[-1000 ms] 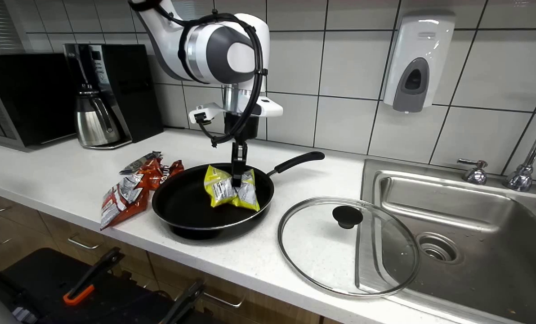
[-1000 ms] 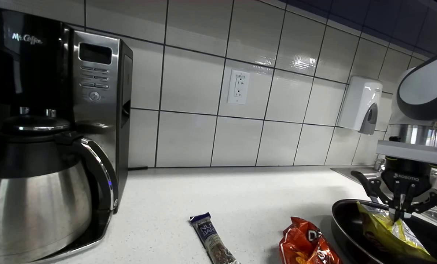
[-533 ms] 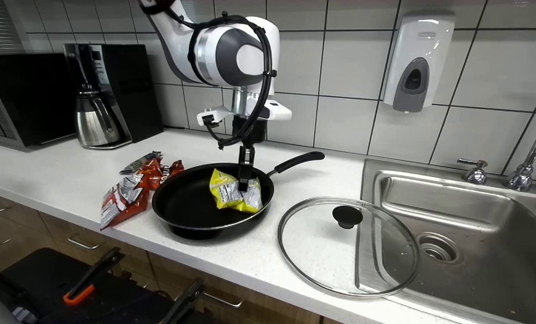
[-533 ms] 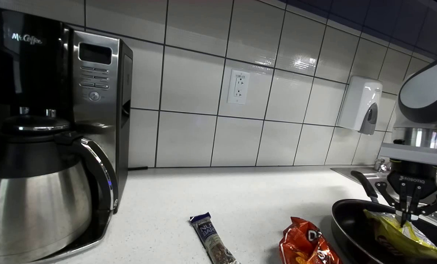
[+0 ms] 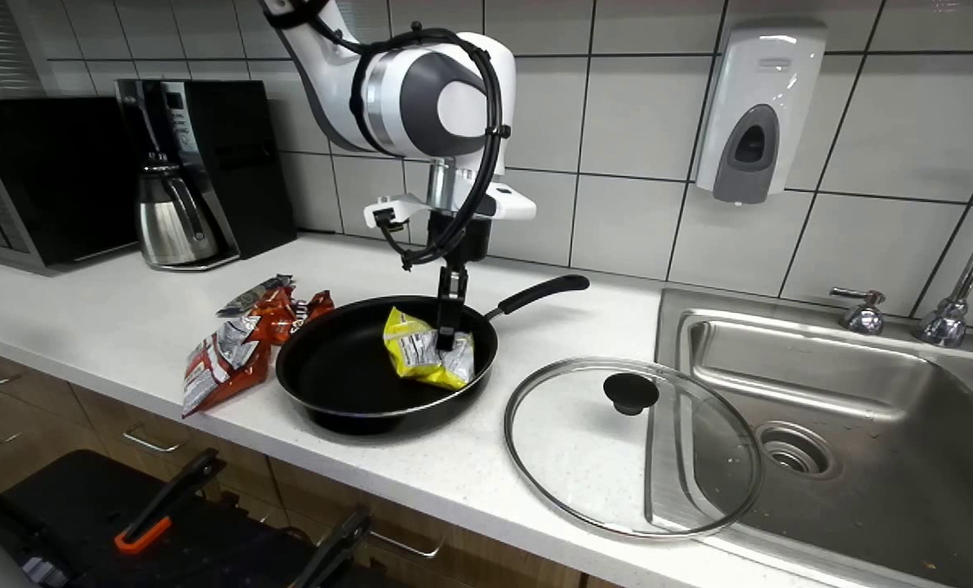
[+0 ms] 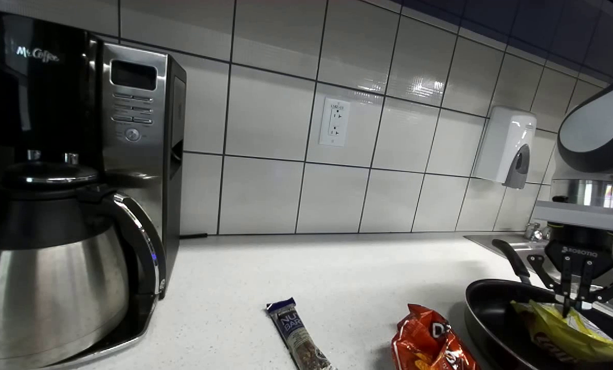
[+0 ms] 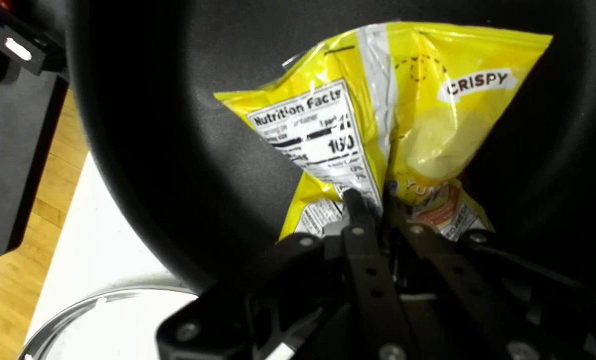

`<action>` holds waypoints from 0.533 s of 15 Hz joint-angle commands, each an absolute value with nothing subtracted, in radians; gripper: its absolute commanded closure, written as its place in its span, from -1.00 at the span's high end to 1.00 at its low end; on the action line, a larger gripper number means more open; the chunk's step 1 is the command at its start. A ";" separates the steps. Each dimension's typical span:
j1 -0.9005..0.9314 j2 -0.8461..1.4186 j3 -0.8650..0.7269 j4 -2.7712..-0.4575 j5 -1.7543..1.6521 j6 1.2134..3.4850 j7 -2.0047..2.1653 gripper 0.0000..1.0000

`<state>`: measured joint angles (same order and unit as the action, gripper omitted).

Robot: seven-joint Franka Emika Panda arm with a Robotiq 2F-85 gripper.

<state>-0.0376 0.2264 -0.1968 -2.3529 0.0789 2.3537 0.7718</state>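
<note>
Arm [image 5: 425, 94] over black pan [image 5: 331, 367], fingers [image 5: 450, 314] straight down at yellow bag [image 5: 415, 349]

Crinkled gloss, matt black, brushed metal

Crinkled, glossy plastic film is seen on the yellow chip bag [image 7: 365, 125]. The frying pan [image 5: 339, 367] is coated in matt black. Brushed-looking metal is shown by the sink [image 5: 874, 506] and coffee carafe [image 6: 54, 298]. The lid [image 5: 597, 457] is made of clear glass, rimmed in metal. The wall tiles [image 6: 270, 195] are glossily glazed.

In an exterior view, at lower right, touching yellow bag [image 6: 569, 336] in black pan [image 6: 493, 307] with gripper [image 6: 575, 308], near red bag [image 6: 430, 340]; well apart from coffee maker [image 6: 136, 154] at far left.
</note>
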 commanded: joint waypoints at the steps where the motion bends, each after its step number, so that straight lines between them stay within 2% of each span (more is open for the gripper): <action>1: -0.044 0.214 -0.194 -2.323 0.054 2.305 0.790 -0.17; 8: -0.029 0.172 -0.190 -2.297 0.015 2.297 0.813 0.87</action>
